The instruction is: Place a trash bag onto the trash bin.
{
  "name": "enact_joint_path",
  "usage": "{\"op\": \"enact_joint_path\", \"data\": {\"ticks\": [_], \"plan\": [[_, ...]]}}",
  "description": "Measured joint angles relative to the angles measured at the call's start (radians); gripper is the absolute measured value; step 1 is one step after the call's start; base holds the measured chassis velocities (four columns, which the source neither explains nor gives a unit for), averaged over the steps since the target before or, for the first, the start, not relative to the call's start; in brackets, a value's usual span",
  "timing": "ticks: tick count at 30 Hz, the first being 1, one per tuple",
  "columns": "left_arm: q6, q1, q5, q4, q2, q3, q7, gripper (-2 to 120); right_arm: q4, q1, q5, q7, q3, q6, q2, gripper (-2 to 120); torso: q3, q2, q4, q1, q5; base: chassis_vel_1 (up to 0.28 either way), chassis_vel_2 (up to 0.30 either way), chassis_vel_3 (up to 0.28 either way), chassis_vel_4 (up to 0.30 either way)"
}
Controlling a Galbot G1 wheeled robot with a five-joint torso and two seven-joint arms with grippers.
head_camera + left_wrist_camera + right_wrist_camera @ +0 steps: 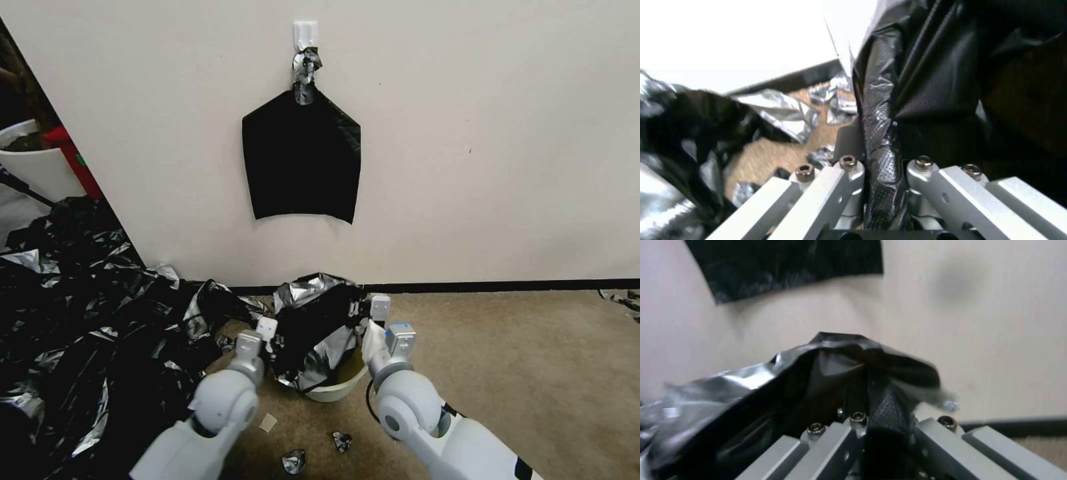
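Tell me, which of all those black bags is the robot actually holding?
The crumpled trash bag draped over the trash bin, gripped by left hand and right hand.

No readable text anywhere.
No lettering, label, brand or number can be made out on any surface in these views.

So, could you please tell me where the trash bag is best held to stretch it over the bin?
By its open edge, at opposite sides, as both hands grip it now: the left hand and right hand each pinch a fold of the trash bag between their fingers. The film is thin and limp, so coming from either flank of the trash bin should keep the mouth spread.
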Motion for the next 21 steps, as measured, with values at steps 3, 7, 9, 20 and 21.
{"op": "enact_joint_path", "data": {"ticks": [3, 7, 9, 20, 21], "plan": [[-0.021, 0.02, 0.032, -0.028, 0.03, -0.034, 0.08, 5, -0.013, 0.01, -0.006, -0.021, 0.024, 0.008, -0.011, 0, 0.0, 0.0, 0.0001, 0.0, 0.0002, 0.0, 0.0, 0.0, 0.0], [-0.059, 0.038, 0.06, -0.045, 0.051, -0.074, 0.163, 5, -0.027, 0.018, -0.003, -0.035, 0.05, -0.009, -0.027, 0, 0.0, 0.0, 0.0003, 0.0, 0.0003, 0.0, 0.0, 0.0, 0.0], [-0.085, 0.043, 0.063, -0.051, 0.055, -0.096, 0.193, 4, -0.033, 0.018, 0.016, -0.036, 0.065, -0.044, -0.039, 0, 0.0, 0.0, 0.0003, 0.0, 0.0003, 0.0, 0.0, 0.0, 0.0], [-0.248, 0.042, -0.133, -0.071, -0.005, -0.219, 0.242, 4, 0.067, -0.104, 0.454, 0.005, 0.111, -0.317, -0.103, 0, 0.0, 0.0, 0.0, 0.0, 0.0003, 0.0, 0.0, 0.0, 0.0], [-0.248, 0.042, -0.133, -0.071, -0.005, -0.219, 0.242, 4, 0.067, -0.104, 0.454, 0.005, 0.111, -0.317, -0.103, 0, 0.0, 0.0, 0.0, 0.0, 0.0003, 0.0, 0.0, 0.0, 0.0]]}}
